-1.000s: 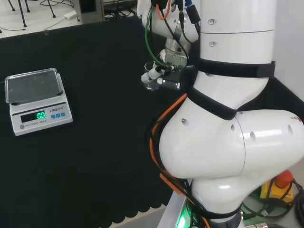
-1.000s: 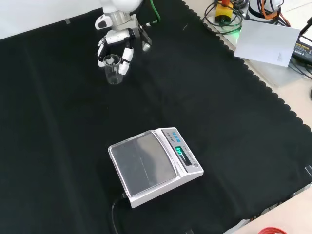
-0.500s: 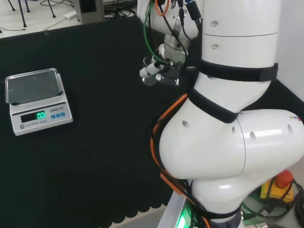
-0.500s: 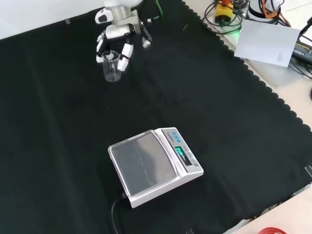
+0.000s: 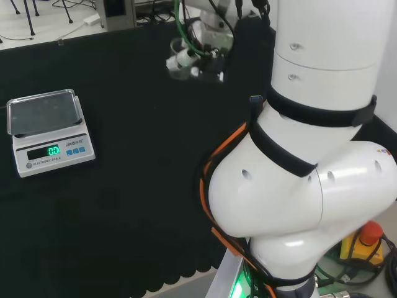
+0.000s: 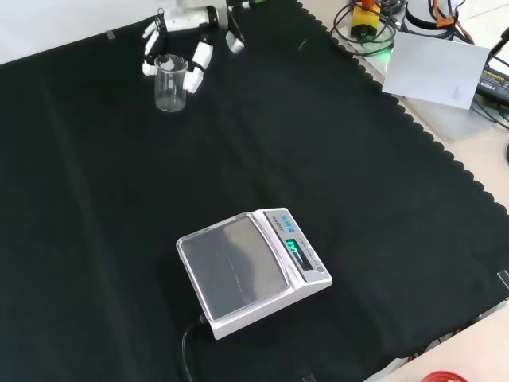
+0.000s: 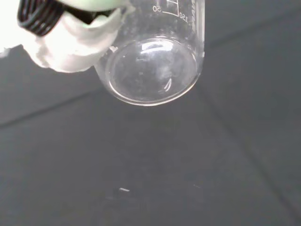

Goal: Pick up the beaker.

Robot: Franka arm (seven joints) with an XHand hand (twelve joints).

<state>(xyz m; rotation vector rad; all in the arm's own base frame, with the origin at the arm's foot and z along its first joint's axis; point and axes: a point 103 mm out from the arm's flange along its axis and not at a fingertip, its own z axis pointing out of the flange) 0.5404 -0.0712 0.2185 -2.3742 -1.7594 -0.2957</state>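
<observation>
Clear glass beaker (image 6: 170,84), upright, empty, pinched by robot hand (image 6: 187,36).

From behind and above, my hand (image 5: 186,57) is curled round the clear beaker (image 5: 180,69) at the far side of the black-clothed surface (image 5: 124,186), well apart from the scale (image 5: 46,131) at the left, my white links (image 5: 298,155) looming at the right.

Three cameras: head, front, wrist.
Head looks over arm; front looks down, sharing scale (image 5: 48,131) (image 6: 253,270); wrist high above cloth (image 7: 188,188).
</observation>
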